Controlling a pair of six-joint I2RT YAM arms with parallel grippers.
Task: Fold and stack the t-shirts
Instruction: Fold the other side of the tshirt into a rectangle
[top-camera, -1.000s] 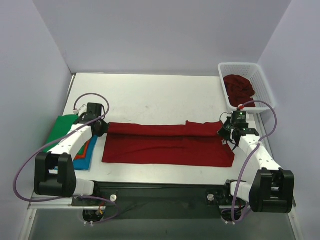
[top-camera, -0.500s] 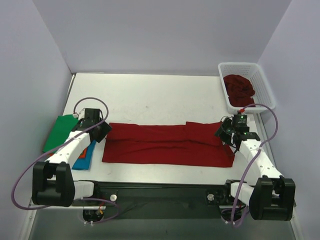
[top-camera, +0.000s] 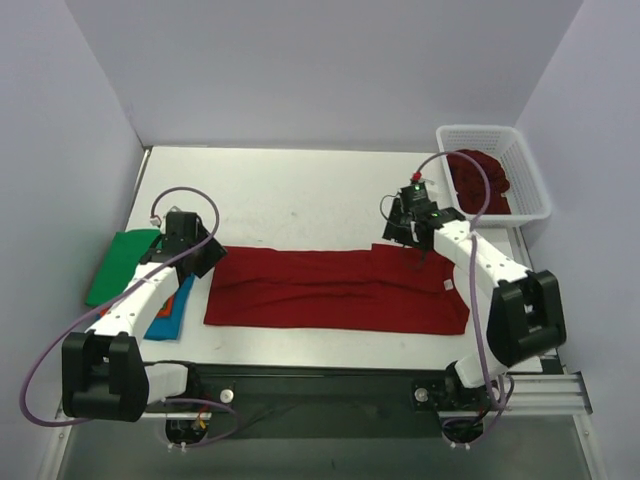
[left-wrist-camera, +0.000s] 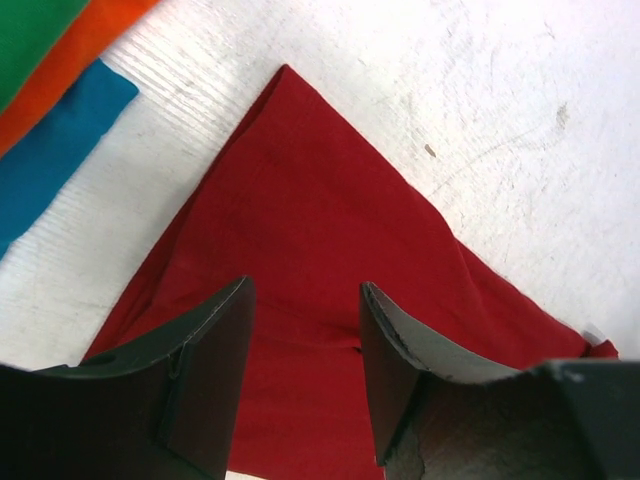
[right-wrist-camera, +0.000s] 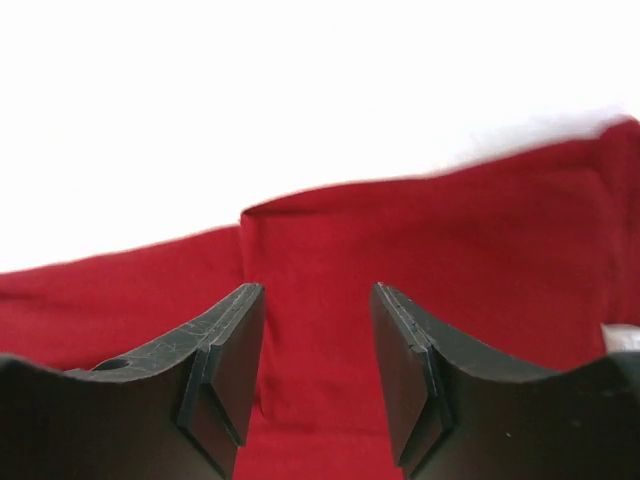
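Observation:
A dark red t-shirt (top-camera: 335, 290) lies flat on the table, folded into a long band. My left gripper (top-camera: 206, 258) hovers open over its left corner (left-wrist-camera: 320, 220), with nothing between the fingers (left-wrist-camera: 215, 350). My right gripper (top-camera: 398, 235) stands open above the shirt's far edge by the folded-in sleeve (right-wrist-camera: 420, 230), also holding nothing. In the left wrist view that gripper (left-wrist-camera: 305, 300) frames bare red cloth, and the right gripper (right-wrist-camera: 315, 300) does the same in its own view. A folded stack sits at the left: green (top-camera: 120, 265), orange (left-wrist-camera: 90, 30) and blue (top-camera: 165, 320).
A white mesh basket (top-camera: 520, 160) at the back right holds crumpled dark red t-shirts (top-camera: 478, 172). Grey walls close in the table on three sides. A small white neck label (top-camera: 448, 284) shows on the spread shirt near its right end.
Both grippers have opened and let go of the shirt. The right arm has swung from the shirt's right end to its far edge near the middle. The left gripper has drawn back a little.

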